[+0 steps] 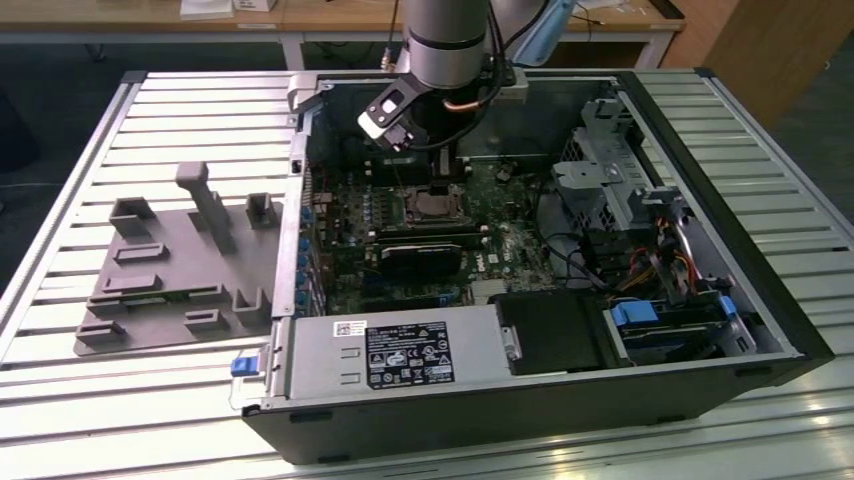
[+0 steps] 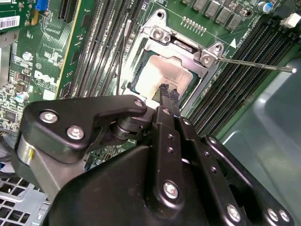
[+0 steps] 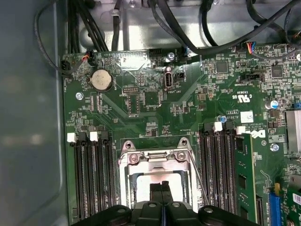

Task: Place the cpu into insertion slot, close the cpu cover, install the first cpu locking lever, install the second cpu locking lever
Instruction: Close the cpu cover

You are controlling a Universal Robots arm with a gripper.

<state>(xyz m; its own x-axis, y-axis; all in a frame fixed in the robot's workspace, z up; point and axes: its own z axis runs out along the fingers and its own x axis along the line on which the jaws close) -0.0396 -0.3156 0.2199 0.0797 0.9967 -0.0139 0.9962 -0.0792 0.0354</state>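
- The cpu [image 2: 155, 75] sits in the insertion slot [image 2: 133, 83] on the green board, its beige top showing through the window of the cpu cover [image 2: 181, 47], which lies around it.
- The gripper [image 2: 168, 92] points down at the near edge of the cpu. Whether its tips touch the chip cannot be told.
- Its two fingers [image 3: 157, 192] are pressed together with nothing between them.
- A thin locking lever [image 2: 254, 63] sticks out from the cover's corner across the memory slots [image 2: 235, 94].
- In the exterior view the arm [image 1: 447, 40] descends from above into the open computer case [image 1: 534, 420], wrist bent, with the gripper [image 1: 433, 180] just over the socket.
- The case rests on a slatted table [image 1: 80, 200].
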